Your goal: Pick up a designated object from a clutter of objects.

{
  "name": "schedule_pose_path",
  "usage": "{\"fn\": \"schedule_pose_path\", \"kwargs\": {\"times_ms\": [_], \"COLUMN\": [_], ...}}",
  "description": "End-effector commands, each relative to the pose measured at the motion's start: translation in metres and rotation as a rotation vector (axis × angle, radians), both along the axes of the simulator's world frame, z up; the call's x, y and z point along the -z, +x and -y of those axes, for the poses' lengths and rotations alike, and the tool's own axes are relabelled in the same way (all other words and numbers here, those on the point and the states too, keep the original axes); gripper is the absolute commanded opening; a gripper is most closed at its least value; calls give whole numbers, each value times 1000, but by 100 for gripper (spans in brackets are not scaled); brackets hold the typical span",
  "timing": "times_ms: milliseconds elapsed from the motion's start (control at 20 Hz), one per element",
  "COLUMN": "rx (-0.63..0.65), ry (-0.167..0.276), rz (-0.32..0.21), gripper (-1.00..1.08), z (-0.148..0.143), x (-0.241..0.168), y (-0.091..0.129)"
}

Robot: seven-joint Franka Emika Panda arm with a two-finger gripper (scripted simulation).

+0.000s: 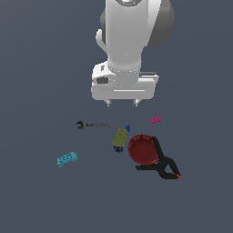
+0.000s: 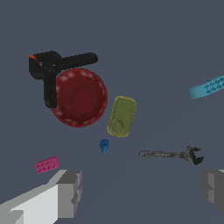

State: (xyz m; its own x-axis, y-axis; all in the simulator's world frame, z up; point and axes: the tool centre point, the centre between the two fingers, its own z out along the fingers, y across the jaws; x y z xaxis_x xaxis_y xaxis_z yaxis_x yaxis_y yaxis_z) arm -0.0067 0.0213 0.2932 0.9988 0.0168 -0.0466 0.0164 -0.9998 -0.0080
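While fingers (image 1: 122, 103) hang spread wide, gripping nothing, olive can (image 1: 120, 138) lies beside red bowl (image 1: 143, 149) on plain slate-grey floor (image 1: 36, 195)

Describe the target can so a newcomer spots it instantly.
Find the red bowl, the biggest item. The can lies right beside it on the exterior view's left. It is boxy with an olive-green face, larger than the tiny blue piece nearby.

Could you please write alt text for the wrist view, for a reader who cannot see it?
An olive-green can lies beside a red bowl, below the open gripper. Scattered around are a black clamp, blue piece, magenta brick, black wrench and cyan brick.
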Motion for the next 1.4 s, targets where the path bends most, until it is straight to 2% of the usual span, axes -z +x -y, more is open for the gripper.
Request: {"fn": "schedule_pose_path", "kwargs": {"times_ms": [0, 450, 750, 1050, 1350], "rx": [0, -26, -22, 12, 80], "ry": [0, 16, 15, 12, 5], "rz": [0, 48, 47, 47, 47], "gripper": [100, 100, 100, 100, 100], "z": [0, -15, -15, -13, -9], "x": [0, -12, -9, 13, 57], "y": [0, 11, 12, 18, 25]}}
